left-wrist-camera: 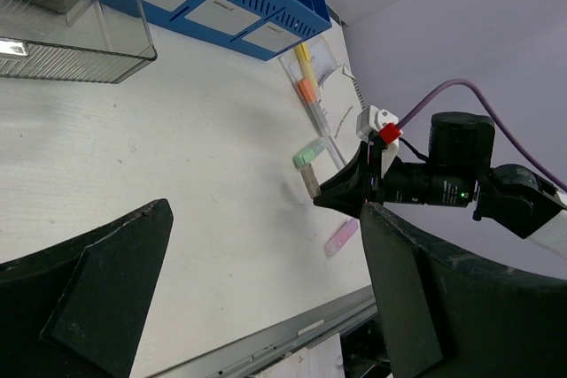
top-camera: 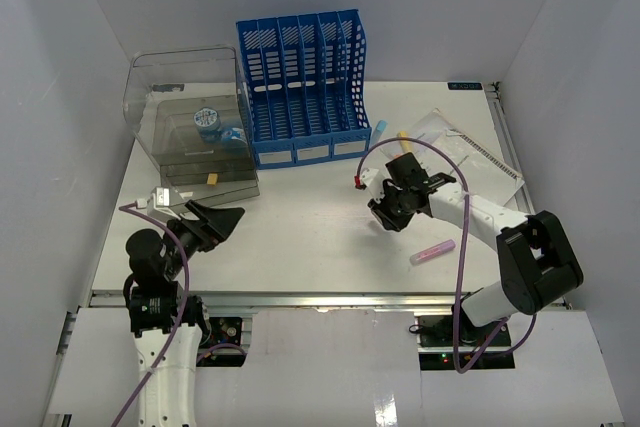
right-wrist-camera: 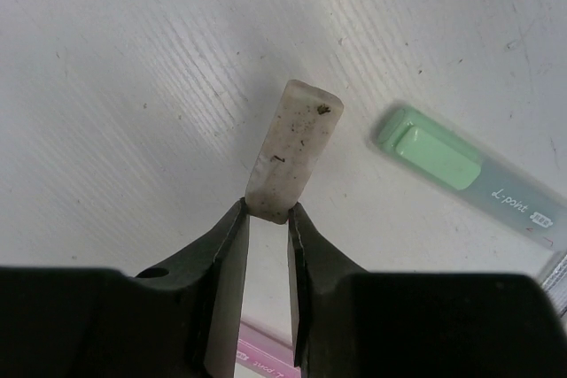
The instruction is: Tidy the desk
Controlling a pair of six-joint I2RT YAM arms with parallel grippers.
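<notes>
Right tool [right-wrist-camera: 267,216] clamped on eraser [right-wrist-camera: 292,148] above table [top-camera: 290,247] centre; left tool [top-camera: 215,219] apart, idle. Highlighters [top-camera: 432,252] loose near right edge, so mostly undone.

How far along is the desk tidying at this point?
Early. Done: the clear box holds a few small items. In hand: the right end effector is shut on an eraser; the left end effector is open. Left: a green highlighter, a pink highlighter and papers lie loose on the desk.
</notes>
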